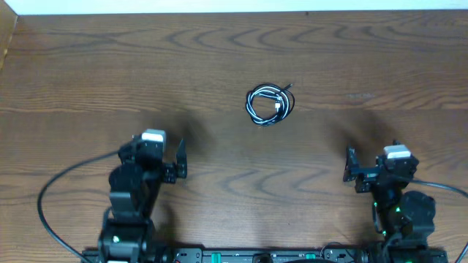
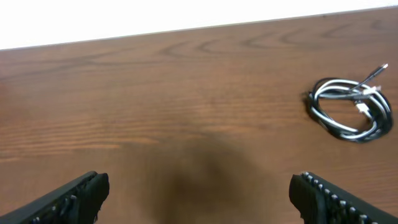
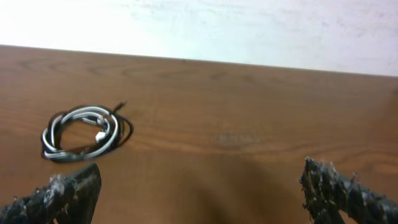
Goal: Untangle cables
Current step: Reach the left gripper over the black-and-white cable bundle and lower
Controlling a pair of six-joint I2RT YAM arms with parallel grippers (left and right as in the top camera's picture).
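Observation:
The cables (image 1: 269, 104), one black and one white, lie wound together in one small coil on the wooden table, past the middle. A black plug end sticks out at the coil's upper right. The coil also shows in the left wrist view (image 2: 350, 109) at the right and in the right wrist view (image 3: 86, 132) at the left. My left gripper (image 1: 180, 159) is open and empty, well to the near left of the coil; its fingers (image 2: 199, 193) show spread wide. My right gripper (image 1: 351, 166) is open and empty, to the near right of the coil; its fingers (image 3: 202, 190) are also spread.
The wooden table (image 1: 110, 73) reaches a white wall at the far edge. Thick black wires (image 1: 51, 197) run from the left arm near its wrist out to the left and from the right arm near its wrist out to the right.

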